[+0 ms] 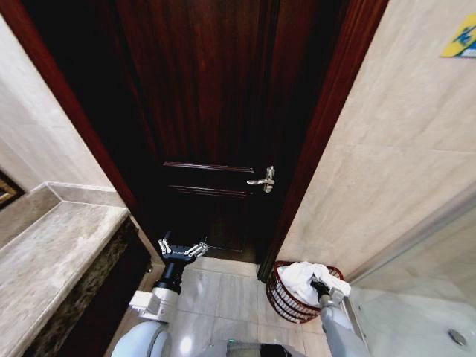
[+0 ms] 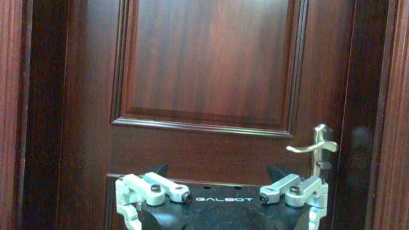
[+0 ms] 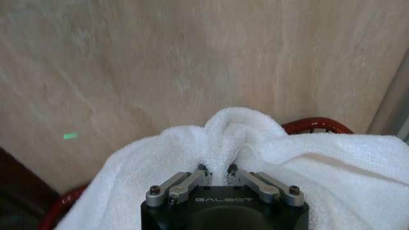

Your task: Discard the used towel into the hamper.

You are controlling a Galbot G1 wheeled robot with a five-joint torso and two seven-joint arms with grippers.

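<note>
The white towel [image 1: 301, 277] is bunched over the rim of the dark red wire hamper [image 1: 286, 300], which stands on the floor by the door jamb at the lower right. My right gripper [image 1: 320, 286] is just above the hamper, shut on a fold of the towel [image 3: 243, 143]; its fingertips [image 3: 201, 168] pinch the cloth, and the hamper's rim [image 3: 319, 123] shows behind. My left gripper [image 1: 182, 249] hangs open and holds nothing, low in front of the door, with its fingers [image 2: 156, 187] spread wide.
A dark wooden door [image 1: 216, 111] with a silver lever handle [image 1: 264, 179] faces me. A marble counter [image 1: 52, 260] runs along the left. Beige tiled wall [image 1: 387, 149] and a glass shower panel [image 1: 424, 297] close in the right. Pale floor tiles [image 1: 223, 294] lie between.
</note>
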